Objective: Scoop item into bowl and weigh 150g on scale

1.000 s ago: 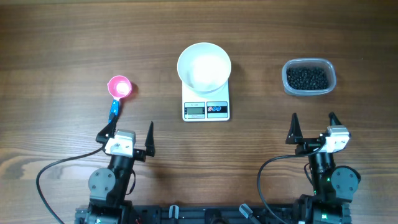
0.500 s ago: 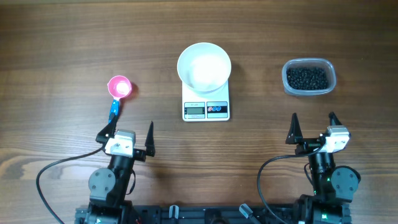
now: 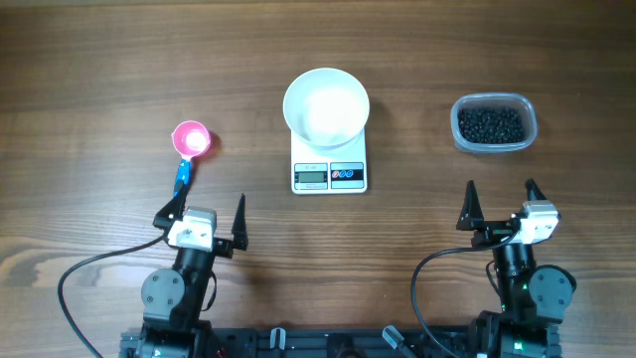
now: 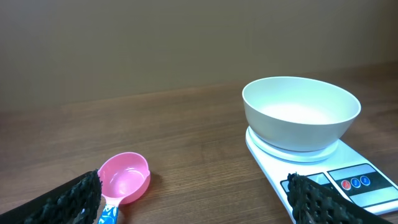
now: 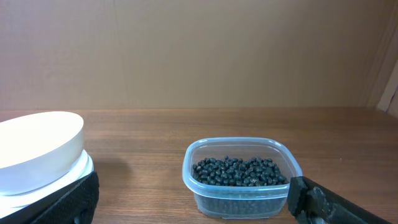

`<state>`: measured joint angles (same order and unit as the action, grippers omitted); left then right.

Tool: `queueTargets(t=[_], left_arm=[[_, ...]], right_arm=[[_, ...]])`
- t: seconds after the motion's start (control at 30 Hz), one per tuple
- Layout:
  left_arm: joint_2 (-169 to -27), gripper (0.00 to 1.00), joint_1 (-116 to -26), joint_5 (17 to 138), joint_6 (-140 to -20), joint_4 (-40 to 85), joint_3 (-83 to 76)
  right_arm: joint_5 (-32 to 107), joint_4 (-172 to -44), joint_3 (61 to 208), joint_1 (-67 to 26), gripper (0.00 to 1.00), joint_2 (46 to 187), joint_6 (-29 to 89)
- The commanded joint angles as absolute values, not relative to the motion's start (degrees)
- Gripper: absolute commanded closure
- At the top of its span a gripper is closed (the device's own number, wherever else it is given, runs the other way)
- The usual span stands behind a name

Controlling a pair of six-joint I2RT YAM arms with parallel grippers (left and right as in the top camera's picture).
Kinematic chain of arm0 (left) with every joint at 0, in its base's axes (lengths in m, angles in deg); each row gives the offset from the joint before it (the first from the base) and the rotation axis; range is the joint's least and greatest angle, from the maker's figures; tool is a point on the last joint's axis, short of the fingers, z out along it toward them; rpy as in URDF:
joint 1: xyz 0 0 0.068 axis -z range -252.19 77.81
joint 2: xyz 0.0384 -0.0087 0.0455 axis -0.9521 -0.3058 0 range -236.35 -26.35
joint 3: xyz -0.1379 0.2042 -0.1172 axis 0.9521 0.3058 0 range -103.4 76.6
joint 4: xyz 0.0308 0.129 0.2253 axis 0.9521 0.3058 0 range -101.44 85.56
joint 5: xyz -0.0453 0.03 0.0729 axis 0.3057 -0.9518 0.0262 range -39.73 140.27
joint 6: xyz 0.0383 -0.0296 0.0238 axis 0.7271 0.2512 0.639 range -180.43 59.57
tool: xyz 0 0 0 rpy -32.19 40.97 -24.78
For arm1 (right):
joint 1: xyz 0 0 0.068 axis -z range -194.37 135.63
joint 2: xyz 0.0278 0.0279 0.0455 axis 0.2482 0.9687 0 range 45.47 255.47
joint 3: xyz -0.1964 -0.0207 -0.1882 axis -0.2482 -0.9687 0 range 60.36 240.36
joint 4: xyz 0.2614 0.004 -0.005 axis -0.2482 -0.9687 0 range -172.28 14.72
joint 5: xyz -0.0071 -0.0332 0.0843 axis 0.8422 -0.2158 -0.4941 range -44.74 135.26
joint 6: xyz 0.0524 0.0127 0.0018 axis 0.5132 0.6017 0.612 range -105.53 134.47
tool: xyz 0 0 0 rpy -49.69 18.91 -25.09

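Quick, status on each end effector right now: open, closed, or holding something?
Left end effector: open, holding nothing.
Right end effector: open, holding nothing.

Round white glossy bowl (image 3: 326, 106): deep, upright, empty, sitting on platform of scale (image 3: 329, 175), rim overhanging its far and side edges. Small white square scale: flat on table (image 3: 99, 80), centre of scene, grey display plus round buttons on near edge, clear of bowl; readout too small to tell. Tiny round black beads (image 3: 490, 124): heaped in clear rounded-rectangular tub (image 3: 533, 129), well apart, right of scale.
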<state>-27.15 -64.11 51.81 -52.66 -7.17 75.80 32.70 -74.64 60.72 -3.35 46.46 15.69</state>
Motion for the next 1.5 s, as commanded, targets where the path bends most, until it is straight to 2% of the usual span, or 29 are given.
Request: queueTargets(t=[0.0, 1.47], left_arm=[[-26.5, 0.0, -64.6, 51.9, -53.4, -7.1, 76.3], [-29.5, 0.0, -64.6, 51.5, -53.2, -7.2, 76.3]], right_arm=[[33.6, -74.4, 60.7, -3.6, 0.0, 45.9, 15.6], [33.6, -74.4, 60.7, -3.6, 0.0, 45.9, 15.6]])
